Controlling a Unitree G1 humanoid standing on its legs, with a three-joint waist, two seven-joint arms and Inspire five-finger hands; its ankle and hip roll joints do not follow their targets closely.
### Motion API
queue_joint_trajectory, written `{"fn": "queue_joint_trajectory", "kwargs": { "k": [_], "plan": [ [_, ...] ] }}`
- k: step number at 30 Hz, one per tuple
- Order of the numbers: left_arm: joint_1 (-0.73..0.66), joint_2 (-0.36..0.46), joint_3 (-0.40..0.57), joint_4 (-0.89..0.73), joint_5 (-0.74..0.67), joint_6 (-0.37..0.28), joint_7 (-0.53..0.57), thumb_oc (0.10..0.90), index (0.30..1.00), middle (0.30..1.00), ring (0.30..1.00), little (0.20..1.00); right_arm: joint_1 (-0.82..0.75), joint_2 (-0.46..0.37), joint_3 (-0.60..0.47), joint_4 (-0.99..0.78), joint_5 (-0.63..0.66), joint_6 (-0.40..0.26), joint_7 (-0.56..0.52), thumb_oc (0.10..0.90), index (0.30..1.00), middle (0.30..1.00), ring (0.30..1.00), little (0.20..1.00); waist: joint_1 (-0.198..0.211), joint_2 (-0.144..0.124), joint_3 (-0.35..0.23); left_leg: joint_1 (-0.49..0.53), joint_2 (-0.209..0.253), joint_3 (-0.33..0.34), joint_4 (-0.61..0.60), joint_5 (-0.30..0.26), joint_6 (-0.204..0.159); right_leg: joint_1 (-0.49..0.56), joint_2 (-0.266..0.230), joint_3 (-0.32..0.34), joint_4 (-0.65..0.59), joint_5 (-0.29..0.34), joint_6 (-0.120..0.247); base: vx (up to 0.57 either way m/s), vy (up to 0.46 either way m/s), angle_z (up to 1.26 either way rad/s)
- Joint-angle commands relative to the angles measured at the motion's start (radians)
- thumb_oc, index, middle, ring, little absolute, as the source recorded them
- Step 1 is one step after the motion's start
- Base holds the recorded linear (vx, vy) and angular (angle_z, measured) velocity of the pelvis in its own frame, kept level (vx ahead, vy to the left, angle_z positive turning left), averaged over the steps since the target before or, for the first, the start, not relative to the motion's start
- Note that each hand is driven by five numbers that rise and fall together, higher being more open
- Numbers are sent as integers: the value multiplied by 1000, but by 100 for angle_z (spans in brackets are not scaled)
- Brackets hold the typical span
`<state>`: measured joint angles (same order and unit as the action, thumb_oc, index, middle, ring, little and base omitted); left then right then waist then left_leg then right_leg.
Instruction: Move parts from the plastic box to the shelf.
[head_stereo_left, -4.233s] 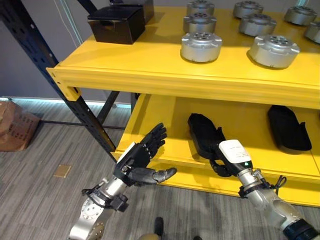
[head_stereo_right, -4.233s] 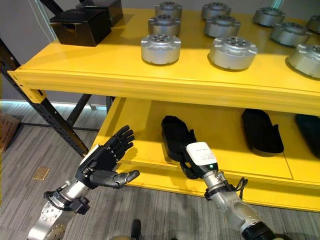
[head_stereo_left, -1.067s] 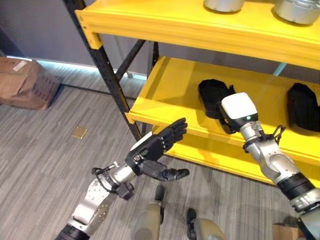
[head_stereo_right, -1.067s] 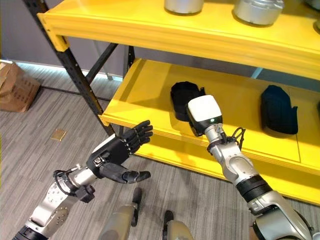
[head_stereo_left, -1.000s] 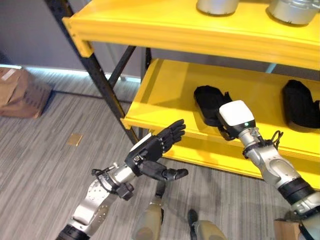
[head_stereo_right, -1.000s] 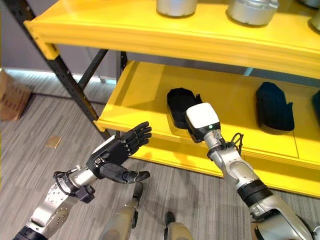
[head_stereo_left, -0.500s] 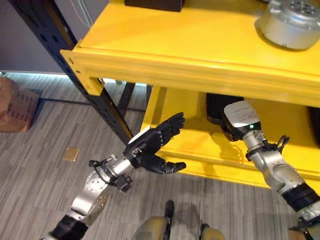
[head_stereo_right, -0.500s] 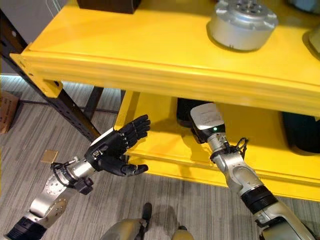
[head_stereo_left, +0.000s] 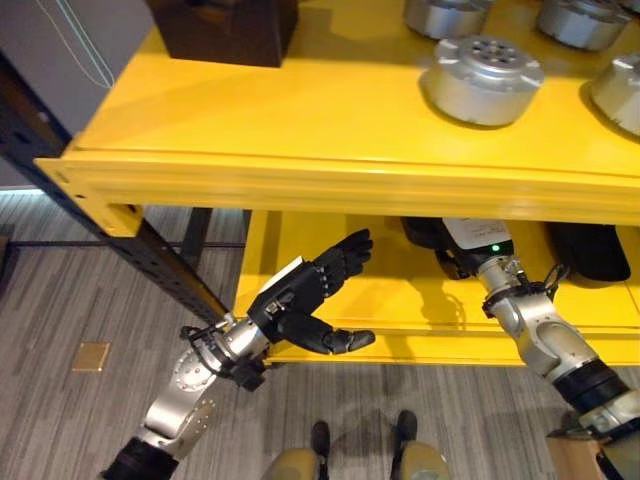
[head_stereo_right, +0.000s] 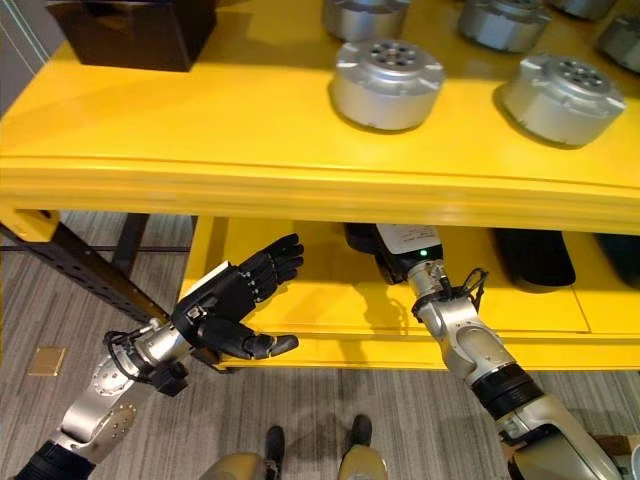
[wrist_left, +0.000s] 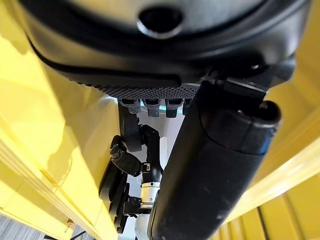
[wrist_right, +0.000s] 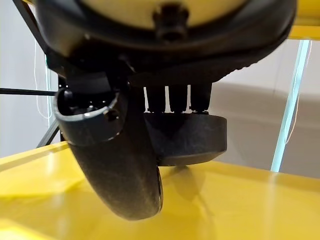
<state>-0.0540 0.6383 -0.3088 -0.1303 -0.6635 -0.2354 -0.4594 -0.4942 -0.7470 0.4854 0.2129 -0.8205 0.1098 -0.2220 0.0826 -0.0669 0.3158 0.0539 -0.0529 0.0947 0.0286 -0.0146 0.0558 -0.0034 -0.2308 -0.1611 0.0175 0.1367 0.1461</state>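
Right robot hand (head_stereo_right: 405, 243) holding black oval moulded part (wrist_right: 187, 137) above yellow lower shelf (head_stereo_right: 330, 290). Part at 10 o'clock of wrist. Left robot hand (head_stereo_left: 300, 300) spread, empty, 9 o'clock.

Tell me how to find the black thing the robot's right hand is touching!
Start at the yellow shelf and look under its top board. The right robot hand holds a black part above the lower board. It is the leftmost black part there, the one at that hand.
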Motion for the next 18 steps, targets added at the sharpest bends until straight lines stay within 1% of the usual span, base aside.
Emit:
{"fn": "queue_joint_trajectory", "kwargs": {
  "k": [1, 2, 3, 7, 9, 14, 18],
  "plan": [
    [0, -48, 18, -112, -57, -113, 0, 900, 1000, 1000, 1000, 1000, -151, -30, -40, 6, 2, -9, -37, 400, 300, 300, 300, 300, -7, 34, -98, -2, 96, 13, -32, -25, -41, -18, 47, -21, 99, -115, 4, 17, -114, -32],
    [5, -50, 19, -113, -58, -127, -2, 900, 1000, 1000, 1000, 1000, -148, -27, -19, -4, -2, -31, -17, 400, 300, 300, 300, 300, -7, 33, -103, 13, 109, 14, -52, -16, -51, 1, 49, -30, 82, -120, 3, 34, -162, -21],
    [18, -55, 27, -116, -56, -121, 0, 900, 1000, 1000, 1000, 1000, -147, -20, -4, -11, 2, -46, 9, 400, 300, 300, 300, 300, -7, 35, -108, 28, 120, 12, -68, -7, -60, 19, 52, -32, 67, -123, -2, 27, -154, -21],
    [17, -54, 30, -106, -54, -123, 4, 900, 1000, 1000, 1000, 1000, -147, -15, 8, -1, 6, -84, 18, 400, 300, 300, 300, 300, -7, 39, -111, 30, 128, 8, -78, 1, -69, 26, 56, -41, 64, -130, -8, -33, -69, -9],
    [12, -54, 36, -106, -50, -122, 3, 900, 1000, 1000, 1000, 1000, -134, -14, 14, -6, -4, -118, 43, 400, 300, 300, 300, 300, -11, 43, -112, 30, 133, 0, -85, 10, -75, 28, 60, -39, 65, -134, -13, -61, -59, 1],
    [-3, -47, 30, -101, -44, -116, 12, 900, 1000, 1000, 1000, 1000, -103, -29, 24, 0, -19, -152, 33, 400, 300, 300, 300, 300, -20, 44, -115, 28, 138, -18, -83, 12, -77, 31, 57, -22, 67, -137, -12, -63, -60, 4],
    [-23, -54, 22, -93, -45, -119, 2, 900, 1000, 1000, 1000, 1000, -104, -19, 39, 29, -24, -176, 19, 400, 300, 300, 300, 300, -21, 45, -119, 33, 142, -29, -82, 13, -79, 44, 54, -18, 66, -142, -12, -34, -21, 4]
  ]
}}
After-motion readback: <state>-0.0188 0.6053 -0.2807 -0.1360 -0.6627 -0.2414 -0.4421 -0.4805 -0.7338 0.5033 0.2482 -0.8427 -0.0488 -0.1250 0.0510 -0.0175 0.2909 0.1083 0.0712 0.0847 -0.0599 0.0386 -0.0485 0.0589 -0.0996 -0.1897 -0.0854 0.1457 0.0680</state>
